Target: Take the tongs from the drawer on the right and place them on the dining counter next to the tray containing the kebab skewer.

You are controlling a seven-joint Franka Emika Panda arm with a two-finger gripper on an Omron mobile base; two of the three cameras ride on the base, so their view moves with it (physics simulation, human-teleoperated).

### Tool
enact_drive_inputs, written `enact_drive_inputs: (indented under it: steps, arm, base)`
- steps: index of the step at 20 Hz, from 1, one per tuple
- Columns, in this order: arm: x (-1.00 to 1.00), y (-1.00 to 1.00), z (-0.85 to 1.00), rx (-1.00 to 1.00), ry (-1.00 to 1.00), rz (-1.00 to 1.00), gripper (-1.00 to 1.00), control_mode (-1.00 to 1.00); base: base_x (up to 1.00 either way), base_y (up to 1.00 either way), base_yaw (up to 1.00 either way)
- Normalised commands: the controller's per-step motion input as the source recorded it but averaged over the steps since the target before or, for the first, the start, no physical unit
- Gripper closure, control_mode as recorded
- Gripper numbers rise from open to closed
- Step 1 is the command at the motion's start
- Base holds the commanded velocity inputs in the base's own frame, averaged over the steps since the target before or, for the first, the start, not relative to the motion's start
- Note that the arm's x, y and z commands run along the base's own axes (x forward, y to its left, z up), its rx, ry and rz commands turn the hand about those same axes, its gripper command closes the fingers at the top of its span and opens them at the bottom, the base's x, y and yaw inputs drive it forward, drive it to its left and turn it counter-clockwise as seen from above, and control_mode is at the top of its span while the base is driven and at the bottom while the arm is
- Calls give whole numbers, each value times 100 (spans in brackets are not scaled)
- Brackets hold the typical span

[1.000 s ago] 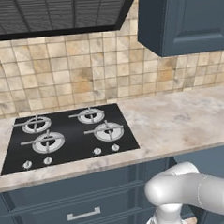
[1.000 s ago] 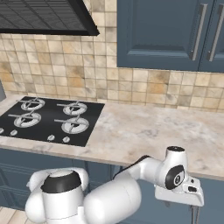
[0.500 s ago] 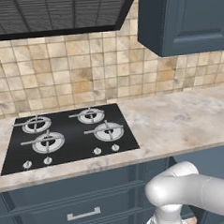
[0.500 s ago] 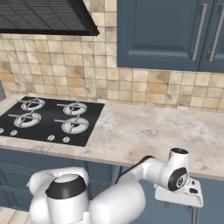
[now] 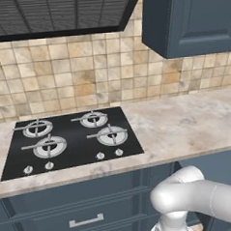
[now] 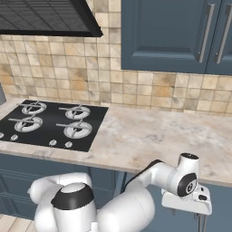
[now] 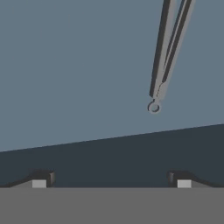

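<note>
In the hand view the gripper [image 7: 111, 179] looks down into the open drawer [image 7: 65, 70], its jaws spread wide with nothing between them, both dark tips low in the picture over the drawer's shadowed near edge. Farther in, the tongs [image 7: 168, 52] lie on the drawer's flat blue-grey floor, two thin arms close together, the joined end with its small ring pointing toward the hand and the arms running away out of the top of the view. They sit off to one side of the line between the jaws, not centred. From the right base view the hand [image 6: 188, 199] hangs low below the edge of the stone surface [image 6: 149, 136], well to the right of the black hob [image 6: 50, 124]. The likely trouble, as I judge it: descending from here would close on bare drawer floor or catch only one thin arm, since the tongs are slim, flat and offset; a glancing touch could push them aside. No brand, label or writing is readable anywhere.
</note>
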Motion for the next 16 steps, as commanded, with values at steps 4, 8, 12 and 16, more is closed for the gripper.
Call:
enact_drive_inputs:
  steps: [4,8,12,16]
  arm:
    - [9,-7,-12,0,0,0,-100,-100]
    - [9,-10,-13,0,0,0,-100,-100]
    - [0,-13,-10,2,0,0,-100,-100]
    - [0,-15,-6,2,0,0,-100,-100]
  base:
    - [0,0,0]
    - [0,0,0]
    - [0,0,0]
    - [0,0,0]
